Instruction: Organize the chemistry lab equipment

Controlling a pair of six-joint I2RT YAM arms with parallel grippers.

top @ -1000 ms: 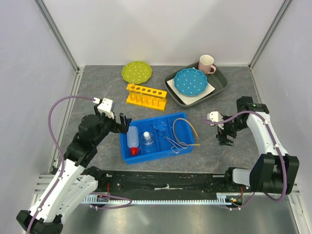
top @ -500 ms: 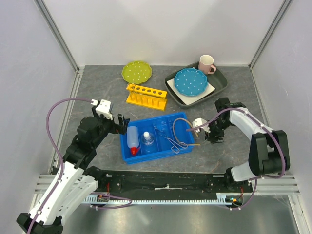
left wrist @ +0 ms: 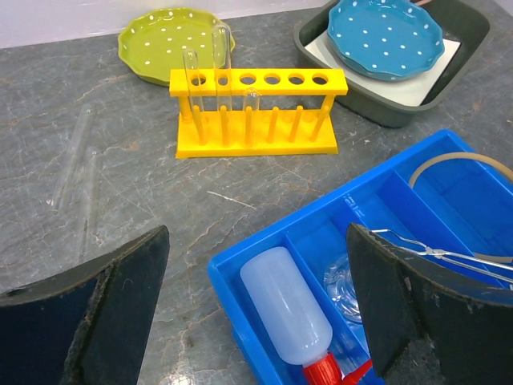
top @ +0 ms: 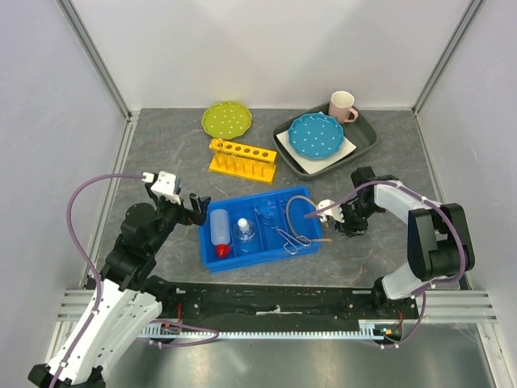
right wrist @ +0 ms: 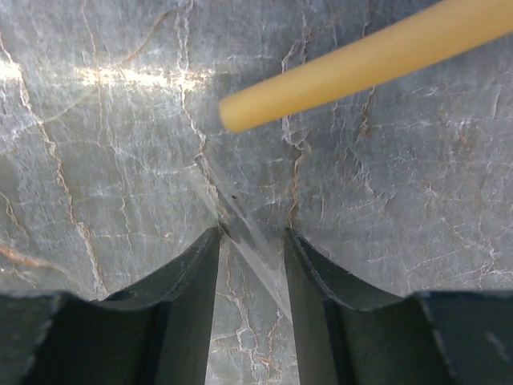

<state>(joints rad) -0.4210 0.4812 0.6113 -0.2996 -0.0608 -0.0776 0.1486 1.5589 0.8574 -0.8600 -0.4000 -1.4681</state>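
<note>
The blue tray (top: 266, 256) sits mid-counter with compartments that keep the items apart. All four task items are in it. The squeeze bottle (top: 218, 229) lies at the 9 o'clock end with its red nozzle toward the near edge. The stoppered flask (top: 245, 233) is just beside it, and the tongs (top: 287, 235) lie toward the middle. The rubber tubing (left wrist: 458, 154) is coiled in the 3 o'clock compartment, and a free end pokes out past the wall on that side. The right gripper (top: 346, 220) is down on the counter (top: 161, 145) at 3 o'clock of the tray. Its wrist view shows the jaws drawn partway in, straddling a thin clear sliver (right wrist: 240, 228) that looks like a glass rod or tube lying flat on the stone. The tubing end crosses just above it. A gap shows either side of the sliver, so it does not look clamped. The low, narrow pose is probably meant to pinch something that offers almost no height. The left gripper (top: 191, 208) hovers at 9 o'clock of the tray with its jaws spread wide and holding nothing. It looks parked clear of the right arm's work, yet near enough to steady the tray. At 12 o'clock the yellow rack (top: 242, 159) stands with a couple of glass tubes upright in it, which is likely where loose glass belongs. Two more clear tubes (left wrist: 74, 160) lie on the counter beyond the left gripper.
</note>
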